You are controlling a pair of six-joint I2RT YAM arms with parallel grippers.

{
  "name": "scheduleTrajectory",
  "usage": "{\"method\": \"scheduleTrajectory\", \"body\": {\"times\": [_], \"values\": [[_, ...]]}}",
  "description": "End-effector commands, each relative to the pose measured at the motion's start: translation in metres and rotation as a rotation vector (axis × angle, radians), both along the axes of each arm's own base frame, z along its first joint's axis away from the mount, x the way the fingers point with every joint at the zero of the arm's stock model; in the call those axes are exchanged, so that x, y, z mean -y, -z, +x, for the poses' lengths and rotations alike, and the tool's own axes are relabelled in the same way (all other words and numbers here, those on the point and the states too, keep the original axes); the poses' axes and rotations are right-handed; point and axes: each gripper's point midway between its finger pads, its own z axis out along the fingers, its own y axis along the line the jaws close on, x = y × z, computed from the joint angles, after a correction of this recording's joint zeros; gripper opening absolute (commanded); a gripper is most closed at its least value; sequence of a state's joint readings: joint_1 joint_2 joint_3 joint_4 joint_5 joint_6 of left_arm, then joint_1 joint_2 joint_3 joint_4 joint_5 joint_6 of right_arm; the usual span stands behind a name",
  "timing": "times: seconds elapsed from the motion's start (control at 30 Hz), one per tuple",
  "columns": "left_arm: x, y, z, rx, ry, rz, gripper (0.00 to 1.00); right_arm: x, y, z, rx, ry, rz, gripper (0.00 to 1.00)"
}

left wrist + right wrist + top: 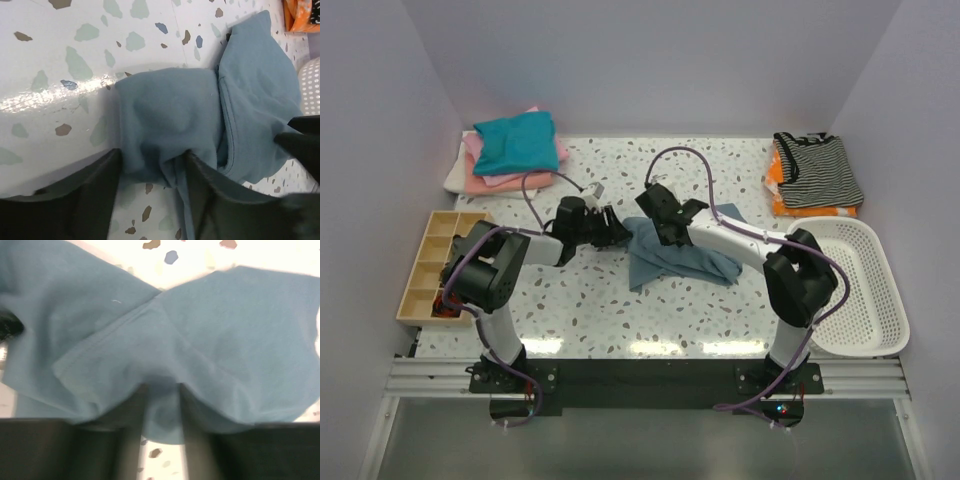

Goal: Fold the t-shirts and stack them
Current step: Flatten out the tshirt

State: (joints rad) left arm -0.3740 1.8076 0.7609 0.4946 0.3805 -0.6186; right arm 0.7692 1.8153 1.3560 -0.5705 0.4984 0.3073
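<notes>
Closing on blue shirt (pixel 675 262).
Left tool (pixel 152 162), right tool (pixel 162 392) each part-closed on a fold, near together; bulk of cloth lies right of both.

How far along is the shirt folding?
Done: a folded stack sits at the far left, teal shirt on top. In hand: the left gripper and right gripper are closing on the crumpled blue shirt mid-table. To do: fold it and add it to the stack; the striped pile far right may be waiting too.
</notes>
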Motion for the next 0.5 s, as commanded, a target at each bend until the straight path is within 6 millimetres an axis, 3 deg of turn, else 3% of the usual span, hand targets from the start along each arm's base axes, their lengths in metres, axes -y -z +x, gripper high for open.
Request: {"method": "scheduleTrajectory", "body": {"times": [0.0, 0.03, 0.07, 0.17, 0.2, 0.27, 0.3, 0.33, 0.37, 0.4, 0.47], "values": [[0.026, -0.024, 0.016, 0.079, 0.071, -0.093, 0.35, 0.008, -0.013, 0.013, 0.027, 0.03, 0.024, 0.1], [0.026, -0.023, 0.016, 0.077, 0.077, -0.089, 0.25, 0.008, -0.014, 0.013, 0.029, 0.028, 0.025, 0.0], [0.026, -0.023, 0.016, 0.078, 0.08, -0.084, 0.03, 0.01, -0.016, 0.012, 0.027, 0.029, 0.019, 0.0], [0.022, -0.03, 0.016, 0.09, 0.078, -0.049, 0.0, 0.011, -0.035, 0.012, 0.069, 0.024, 0.055, 0.0], [0.021, -0.044, 0.017, 0.12, 0.074, -0.047, 0.0, 0.01, -0.042, 0.012, 0.083, 0.02, 0.072, 0.0], [0.015, -0.05, 0.017, 0.131, 0.063, -0.012, 0.0, 0.004, -0.056, 0.01, 0.098, -0.007, 0.129, 0.0], [0.014, -0.064, 0.018, 0.161, 0.064, -0.013, 0.0, 0.0, -0.057, 0.008, 0.087, -0.024, 0.149, 0.33], [0.011, -0.065, 0.016, 0.157, 0.064, 0.008, 0.0, -0.005, -0.06, 0.008, 0.08, -0.038, 0.167, 0.42], [0.01, -0.07, 0.016, 0.166, 0.061, 0.016, 0.0, -0.007, -0.055, 0.005, 0.049, -0.045, 0.169, 0.45], [0.008, -0.082, 0.016, 0.192, 0.058, 0.016, 0.0, -0.01, -0.053, 0.004, 0.04, -0.05, 0.176, 0.61], [0.002, -0.086, 0.014, 0.198, 0.042, 0.046, 0.0, -0.016, -0.041, 0.003, 0.01, -0.064, 0.183, 0.66]]}}
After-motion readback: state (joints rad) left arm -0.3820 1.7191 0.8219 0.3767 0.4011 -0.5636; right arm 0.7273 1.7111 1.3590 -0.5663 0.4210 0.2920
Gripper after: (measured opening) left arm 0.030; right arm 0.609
